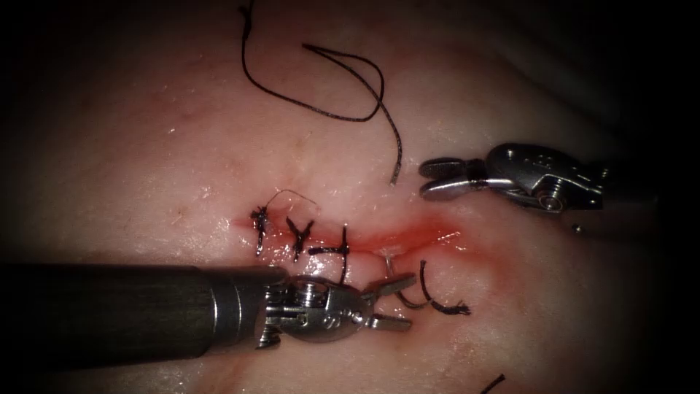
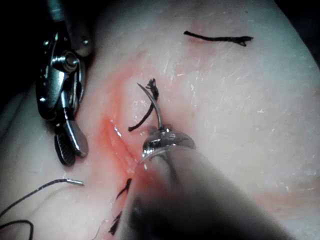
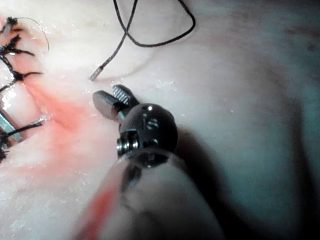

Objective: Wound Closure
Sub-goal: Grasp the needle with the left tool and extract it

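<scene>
Needle (image 1: pixel 397 281) lay below the cut (image 1: pixel 408 239), its curve entering tissue (image 1: pixel 146 160) just beside the left tool (image 1: pixel 397 303), whose spread jaws gripped nothing. Right tool (image 1: pixel 437 179), jaws parted and empty, sat farther off, above the cut.

Left tool (image 1: pixel 390 303) low, jaws parted, empty. Right tool (image 1: pixel 437 179) higher, jaws slightly parted, empty.

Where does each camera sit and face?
Endoscope: above and in front, facing the cut in the tissue; left tool open, empty, the needle at its jaws; right tool open, empty.
Left wrist: on the left arm, looking along its shaft at needle and right tool.
Right wrist: on the right arm, looking along its shaft at its jaws.
All share the right tool and thread end.
</scene>
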You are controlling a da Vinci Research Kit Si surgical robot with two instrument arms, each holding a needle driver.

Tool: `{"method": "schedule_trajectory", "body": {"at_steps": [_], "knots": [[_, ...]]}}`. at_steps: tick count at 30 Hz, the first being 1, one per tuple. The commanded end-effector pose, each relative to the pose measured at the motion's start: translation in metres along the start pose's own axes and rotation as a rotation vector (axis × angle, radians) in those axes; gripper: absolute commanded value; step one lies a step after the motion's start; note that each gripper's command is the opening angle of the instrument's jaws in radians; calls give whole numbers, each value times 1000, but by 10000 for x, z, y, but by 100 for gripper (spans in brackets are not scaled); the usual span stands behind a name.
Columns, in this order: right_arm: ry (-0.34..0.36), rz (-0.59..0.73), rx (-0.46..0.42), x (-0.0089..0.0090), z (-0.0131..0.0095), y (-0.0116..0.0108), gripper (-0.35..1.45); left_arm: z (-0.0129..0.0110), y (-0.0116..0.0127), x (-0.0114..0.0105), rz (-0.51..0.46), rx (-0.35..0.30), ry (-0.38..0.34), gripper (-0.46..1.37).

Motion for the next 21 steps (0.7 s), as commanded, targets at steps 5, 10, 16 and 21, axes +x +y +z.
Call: {"method": "schedule_trajectory", "body": {"at_steps": [5,10,16,21], "knots": [[0,-4,-13,-4,1,-3,-24,-2,-10,-3,-85,11,29,-35],[1,-7,-13,-8,2,-6,-29,-8,-11,-1,-110,1,36,-35],[2,-7,-16,-7,4,-6,-30,-13,-9,-1,-122,-2,41,-35],[2,-5,-19,-6,7,-5,-29,-13,-9,-1,-122,1,42,-35]]}}
